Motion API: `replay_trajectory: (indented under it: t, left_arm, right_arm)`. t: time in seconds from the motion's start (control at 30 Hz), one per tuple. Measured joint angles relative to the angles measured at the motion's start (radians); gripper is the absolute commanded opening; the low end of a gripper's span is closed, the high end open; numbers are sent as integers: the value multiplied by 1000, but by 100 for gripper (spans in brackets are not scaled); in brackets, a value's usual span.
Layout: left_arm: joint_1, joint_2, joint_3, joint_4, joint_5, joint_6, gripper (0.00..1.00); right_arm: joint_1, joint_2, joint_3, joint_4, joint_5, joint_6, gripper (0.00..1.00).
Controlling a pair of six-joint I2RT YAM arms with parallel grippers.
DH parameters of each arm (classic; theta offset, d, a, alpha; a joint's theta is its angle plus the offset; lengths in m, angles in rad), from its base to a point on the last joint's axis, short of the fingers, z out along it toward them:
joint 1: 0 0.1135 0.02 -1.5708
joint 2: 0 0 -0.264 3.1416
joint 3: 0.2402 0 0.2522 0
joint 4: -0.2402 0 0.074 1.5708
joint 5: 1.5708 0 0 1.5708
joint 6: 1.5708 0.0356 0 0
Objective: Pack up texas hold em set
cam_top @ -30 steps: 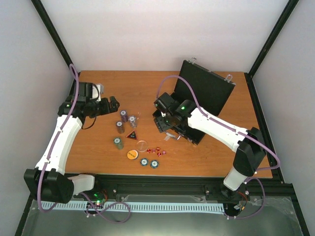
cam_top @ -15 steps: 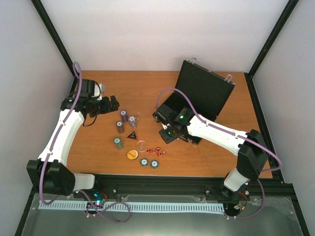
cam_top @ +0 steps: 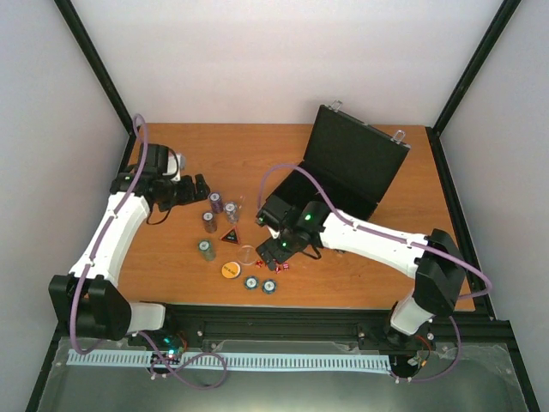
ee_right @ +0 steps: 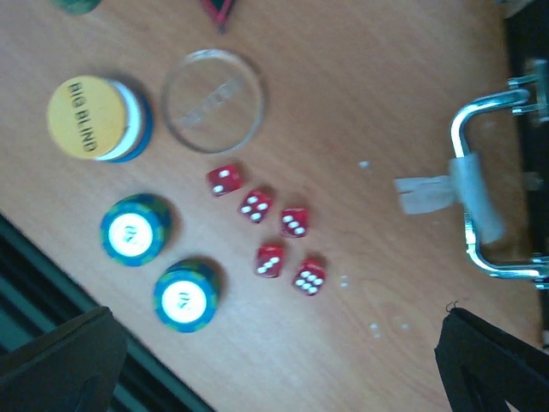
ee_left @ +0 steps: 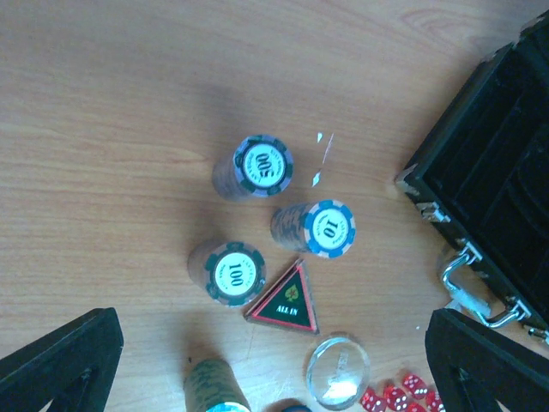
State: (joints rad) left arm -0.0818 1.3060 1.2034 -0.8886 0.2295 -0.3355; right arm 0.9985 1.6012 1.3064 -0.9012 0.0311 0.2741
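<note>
**Packing the set: right arm poised over the dice.** The right gripper [ee_right: 274, 348] is hovering low over the front of the bench [cam_top: 257, 154], its jaws spread wide and holding nothing. Five red dice [ee_right: 256, 206] are lying in a loose cluster directly beneath it, inside the span of its fingers. Toward the bench's front edge, two low chip stacks [ee_right: 135, 227] are standing beside the dice. The yellow BIG BLIND disc [ee_right: 90, 116] and a clear disc [ee_right: 213, 100] are lying just past them.

The open case [cam_top: 352, 159] is sitting at the right rear with its lid raised. Its silver handle [ee_right: 493, 189] is facing the dice and lying near them.

The left gripper [ee_left: 274, 365] is likewise gaping and empty. It is hanging above three taller chip stacks [ee_left: 262, 165] and the ALL IN triangle [ee_left: 287, 300], which is lying just beside the 100 stack.

The dice are probably going to handle as hard, light, slick cubes, apt to squirt sideways or roll. Pinching one die across two opposite flat faces looks safest. The stacks are loose chips and are likely to shear, so gripping them across the sides, low down, seems wise.
</note>
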Motion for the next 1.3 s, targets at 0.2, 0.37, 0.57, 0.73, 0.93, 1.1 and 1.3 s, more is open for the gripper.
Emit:
replay_trajectory:
  t: [0.2, 0.37, 0.57, 0.73, 0.93, 1.1, 1.3]
  left_arm:
    - [-3, -23, -39, -2, -6, 0, 100]
    - [-3, -56, -44, -2, -14, -2, 100]
    - [-3, -66, -54, -2, -13, -8, 100]
    - [-3, -73, -80, -1, -11, -9, 100]
    - [-3, -86, -95, -1, -1, -13, 100]
    - [-3, -89, -95, -1, 4, -13, 100]
    - [-3, -93, -96, 0, 4, -13, 100]
  right_arm:
    - [116, 4, -11, 1, 2, 58, 95]
    - [198, 11, -39, 2, 1, 100, 87]
    - [256, 65, -67, 43, -26, 162, 81]
    - [261, 113, -85, 65, -43, 207, 74]
    - [261, 163, -85, 77, -42, 247, 65]
    - [261, 206, -84, 82, -36, 269, 64]
    - [255, 221, -84, 84, -28, 270, 65]
